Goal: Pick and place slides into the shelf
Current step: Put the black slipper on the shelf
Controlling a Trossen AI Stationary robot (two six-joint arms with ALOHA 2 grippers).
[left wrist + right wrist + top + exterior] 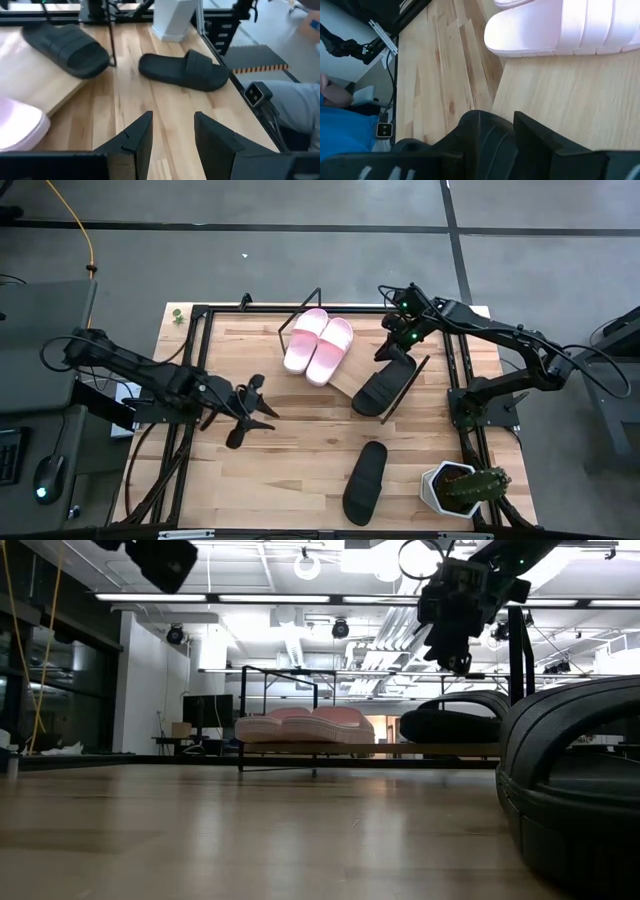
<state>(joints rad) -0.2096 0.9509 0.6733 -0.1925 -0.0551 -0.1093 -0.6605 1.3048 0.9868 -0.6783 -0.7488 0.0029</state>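
Two pale pink slides (318,345) lie side by side on the tilted light-wood shelf (350,380), with one black slide (385,388) on its right part. My right gripper (395,350) hovers open over that slide's far end; the low view shows light between the right gripper (460,665) and the black slide (450,725). In its wrist view the slide's end (485,145) shows between the fingers. The second black slide (365,480) lies sole-down on the table near the front edge. My left gripper (250,408) waits open over the table's left middle.
A white pot with a cactus (460,488) stands at the table's near right corner, beside the loose black slide. The shelf's black wire frame (300,305) rises at its far end. Black rails edge the table. A person's blue sleeve (340,135) shows beyond the table.
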